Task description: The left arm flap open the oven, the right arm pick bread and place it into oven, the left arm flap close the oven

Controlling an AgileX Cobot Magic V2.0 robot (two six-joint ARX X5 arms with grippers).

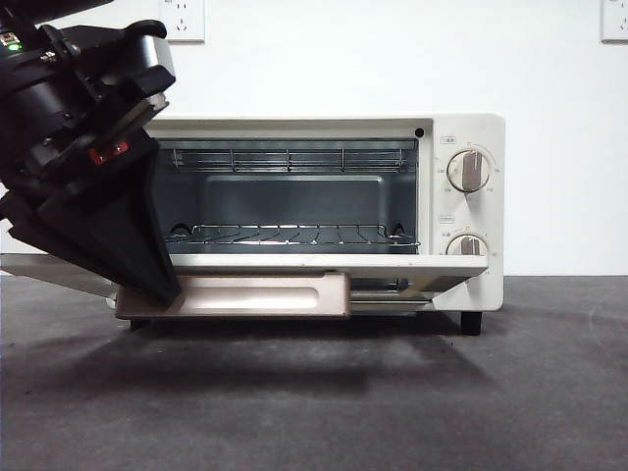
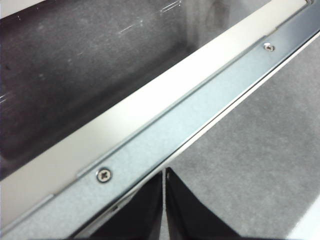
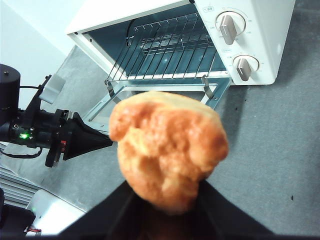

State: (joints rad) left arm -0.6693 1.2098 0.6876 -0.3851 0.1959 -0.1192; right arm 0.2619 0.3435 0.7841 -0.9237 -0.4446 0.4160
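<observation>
The cream-white oven [image 1: 471,132] [image 3: 272,45] stands open, its door [image 1: 324,263] [image 2: 150,107] [image 3: 100,112] flapped down almost level, pinkish handle [image 1: 235,294] toward the front. The wire rack [image 1: 294,234] [image 3: 165,52] inside is bare. My left gripper [image 1: 162,289] [image 2: 164,176] [image 3: 102,141] is shut, its wedge tip resting at the door's front edge near the left end. My right gripper [image 3: 167,202] is shut on the golden-orange bread [image 3: 167,150], held in the air in front of and above the open oven. The front view shows neither the bread nor the right gripper.
Two round knobs [image 1: 469,170] [image 3: 229,27] sit on the oven's right panel. The oven stands on a dark grey tabletop [image 1: 392,392] before a white wall with sockets [image 1: 184,18]. The left arm's black body [image 1: 69,108] fills the upper left of the front view.
</observation>
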